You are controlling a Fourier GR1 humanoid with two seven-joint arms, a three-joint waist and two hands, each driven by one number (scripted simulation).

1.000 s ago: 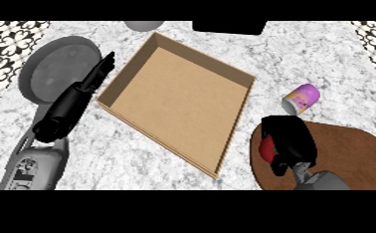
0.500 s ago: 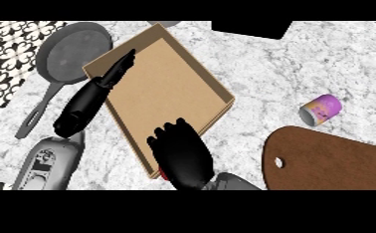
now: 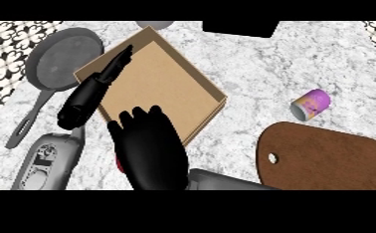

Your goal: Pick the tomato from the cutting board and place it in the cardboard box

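One red sliver of tomato (image 3: pixel 117 163) showed under the right hand (image 3: pixel 150 150), fingers curled over it. The cardboard box (image 3: pixel 158 85) lay at 12 o'clock; left hand (image 3: pixel 92 95) outstretched along its rim.

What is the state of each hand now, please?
Left hand: open, fingers straight, lying along the cardboard box left wall, holding nothing.
Right hand: curled over something red, probably the tomato, at the box's near edge.

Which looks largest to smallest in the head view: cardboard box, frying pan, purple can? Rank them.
1. cardboard box
2. frying pan
3. purple can

All rest on the counter, so nearness hardly skews this.
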